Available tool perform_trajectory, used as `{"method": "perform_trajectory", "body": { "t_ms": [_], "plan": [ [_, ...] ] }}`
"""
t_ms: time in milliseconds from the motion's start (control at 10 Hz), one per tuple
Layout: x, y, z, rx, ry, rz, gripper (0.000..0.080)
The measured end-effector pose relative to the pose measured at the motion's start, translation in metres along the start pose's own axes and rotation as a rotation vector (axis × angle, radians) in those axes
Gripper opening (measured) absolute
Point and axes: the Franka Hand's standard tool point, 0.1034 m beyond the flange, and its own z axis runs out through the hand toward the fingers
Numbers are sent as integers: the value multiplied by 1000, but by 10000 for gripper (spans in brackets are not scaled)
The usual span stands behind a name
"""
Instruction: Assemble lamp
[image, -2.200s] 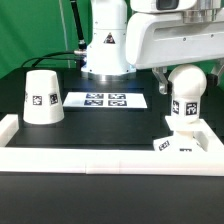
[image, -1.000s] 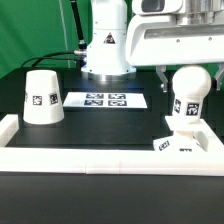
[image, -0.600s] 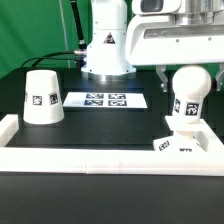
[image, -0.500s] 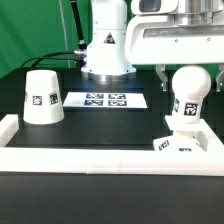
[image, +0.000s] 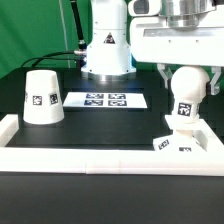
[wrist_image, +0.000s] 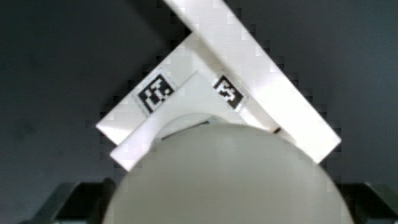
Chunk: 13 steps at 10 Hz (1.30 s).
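Note:
The white bulb (image: 187, 86) stands upright by its stem on the flat square base plate (image: 195, 145) at the exterior view's right. My gripper (image: 188, 78) hangs over the bulb with a finger on each side of the ball, shut on it. In the wrist view the bulb (wrist_image: 222, 175) fills the space between the dark fingers (wrist_image: 77, 205), with the tagged base plate (wrist_image: 214, 75) beneath it. The cone shade (image: 41, 97) stands alone at the exterior view's left, apart from the gripper.
The marker board (image: 105, 100) lies flat between the shade and the bulb. The arm's white base (image: 105, 45) stands behind it. A white rim (image: 90, 158) runs across the table.
My gripper has turned in place over the bulb. The bulb's tag has moved slightly down and toward the exterior view's left. The shade and the base plate have not moved.

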Motion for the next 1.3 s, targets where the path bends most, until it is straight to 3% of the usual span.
{"method": "perform_trajectory", "body": {
  "t_ms": [300,800,1000,1100,1300],
  "plan": [
    [0,1,0,-13,-14,198,578],
    [0,0,-1,0,-39,558,579],
    [-1,-1,-2,-5,-45,574,579],
    [-1,-1,-2,-4,-45,528,657],
    [4,0,-1,5,-39,339,687]
  ]
}}
